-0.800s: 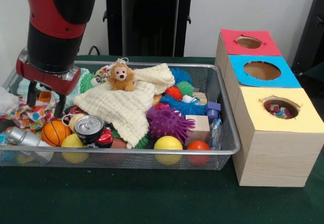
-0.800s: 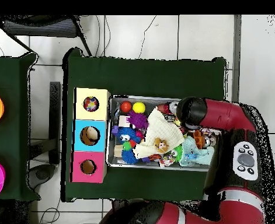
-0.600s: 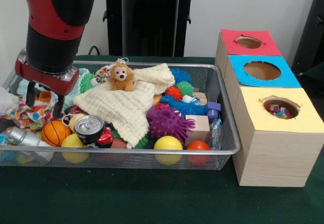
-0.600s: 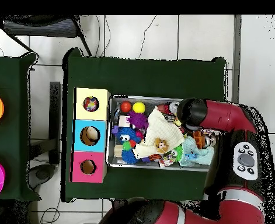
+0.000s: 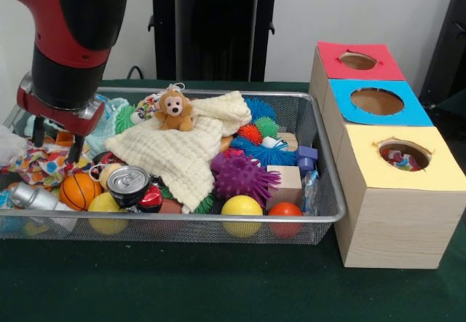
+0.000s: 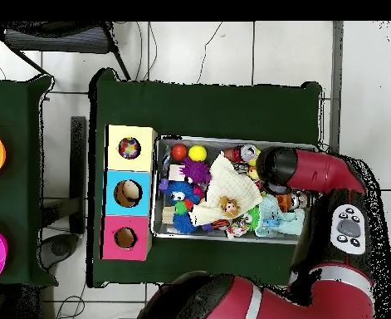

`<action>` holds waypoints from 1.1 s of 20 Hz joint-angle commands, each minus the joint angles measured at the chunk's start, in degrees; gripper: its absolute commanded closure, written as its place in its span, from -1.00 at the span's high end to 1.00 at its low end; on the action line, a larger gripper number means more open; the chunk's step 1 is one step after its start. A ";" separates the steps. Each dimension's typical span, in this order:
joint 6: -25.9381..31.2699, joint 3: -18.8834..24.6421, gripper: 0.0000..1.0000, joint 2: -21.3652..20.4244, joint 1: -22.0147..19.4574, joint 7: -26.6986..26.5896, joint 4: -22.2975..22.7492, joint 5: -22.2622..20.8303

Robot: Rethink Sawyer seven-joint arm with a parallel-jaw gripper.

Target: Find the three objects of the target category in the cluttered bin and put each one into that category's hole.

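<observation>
While no words can be read on the can (image 5: 128,182), the arm (image 5: 69,38) hangs tilted at the bin's (image 5: 320,216) 9 o'clock end, moved a little further that way, gripper (image 5: 54,140) open and empty over a spotty cloth (image 5: 40,166)

Contents of the yellow box's hole (image 5: 403,154) mostly hidden.

Front low and close, overhead high; both show bin (image 5: 320,216) (image 6: 158,187)
</observation>
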 commanded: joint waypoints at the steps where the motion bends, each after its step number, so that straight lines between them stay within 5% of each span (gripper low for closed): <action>1: 4.45 2.01 1.00 3.91 -0.40 7.34 0.87 1.69; 19: -20.16 9.82 1.00 10.04 -6.90 9.05 4.61 5.43; 20: -22.38 9.92 -1.00 9.78 -7.02 9.40 5.34 5.26; 22: -23.13 9.67 -1.00 9.58 -6.88 9.71 5.75 5.06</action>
